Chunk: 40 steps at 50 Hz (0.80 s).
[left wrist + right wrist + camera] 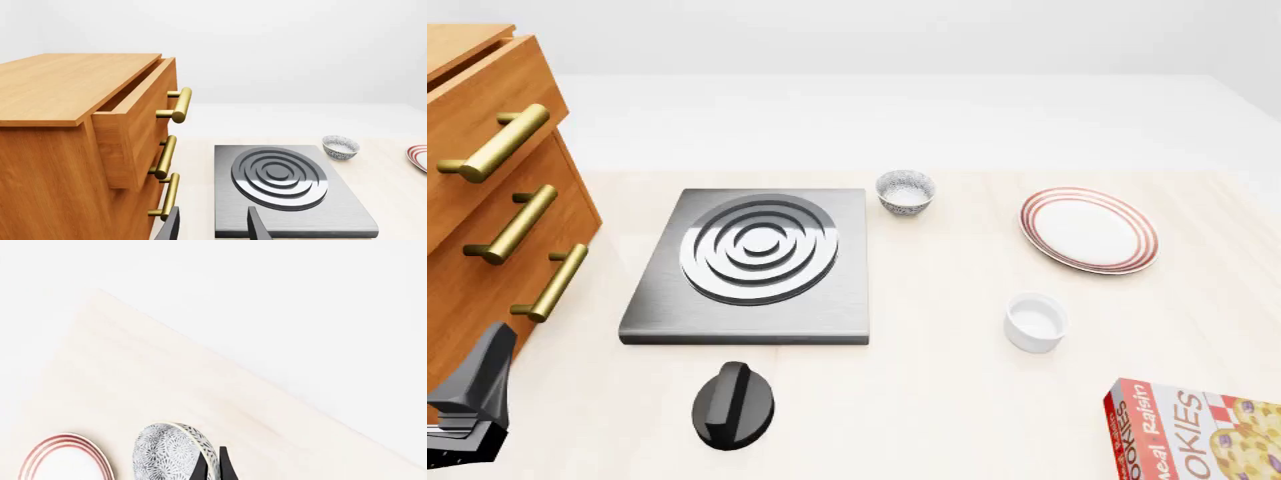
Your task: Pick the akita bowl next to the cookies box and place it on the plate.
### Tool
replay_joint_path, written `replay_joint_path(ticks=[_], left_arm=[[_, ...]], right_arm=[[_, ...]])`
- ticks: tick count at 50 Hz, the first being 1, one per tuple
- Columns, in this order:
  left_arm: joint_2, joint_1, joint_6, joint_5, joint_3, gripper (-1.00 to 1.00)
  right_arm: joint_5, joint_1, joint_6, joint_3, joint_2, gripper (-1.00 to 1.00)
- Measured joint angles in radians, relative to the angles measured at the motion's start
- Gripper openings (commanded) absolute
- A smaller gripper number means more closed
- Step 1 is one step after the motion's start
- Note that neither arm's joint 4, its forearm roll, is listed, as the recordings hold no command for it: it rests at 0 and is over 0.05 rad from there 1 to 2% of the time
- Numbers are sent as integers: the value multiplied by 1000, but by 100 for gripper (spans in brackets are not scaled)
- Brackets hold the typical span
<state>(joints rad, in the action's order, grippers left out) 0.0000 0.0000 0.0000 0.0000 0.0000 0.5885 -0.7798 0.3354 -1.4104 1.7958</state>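
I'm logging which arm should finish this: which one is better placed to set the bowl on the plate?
Right. Its wrist view shows the right gripper holding a speckled akita bowl by the rim, with the plate close beside it. The left gripper hangs open near the drawers, far from the plate.

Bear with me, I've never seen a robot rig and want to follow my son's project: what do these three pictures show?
It is a simulated two-armed robot at a table. The wide picture looks down from behind the arms. The other two come from a camera on each wrist. On the table are a wooden cabinet, a grey hob, a black knob, a speckled bowl, a ringed plate, a white cup and a cookies box. The left claw is open and holds nothing; it faces the cabinet and hob. The right claw, outside the wide picture, grips the rim of a second speckled bowl, which is tilted, with the plate also in its view.
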Motion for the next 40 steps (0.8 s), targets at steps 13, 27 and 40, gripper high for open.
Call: replay_joint_path(ticks=[13, 27, 40], left_arm=[[0, 0, 0, 0, 0, 100], [0, 0, 0, 0, 0, 100], [0, 0, 0, 0, 0, 100]], right_arm=[[-22, 67, 135, 47, -22, -100], [-72, 159, 265, 120, -43, -100], [-138, 274, 389, 195, -58, -100]])
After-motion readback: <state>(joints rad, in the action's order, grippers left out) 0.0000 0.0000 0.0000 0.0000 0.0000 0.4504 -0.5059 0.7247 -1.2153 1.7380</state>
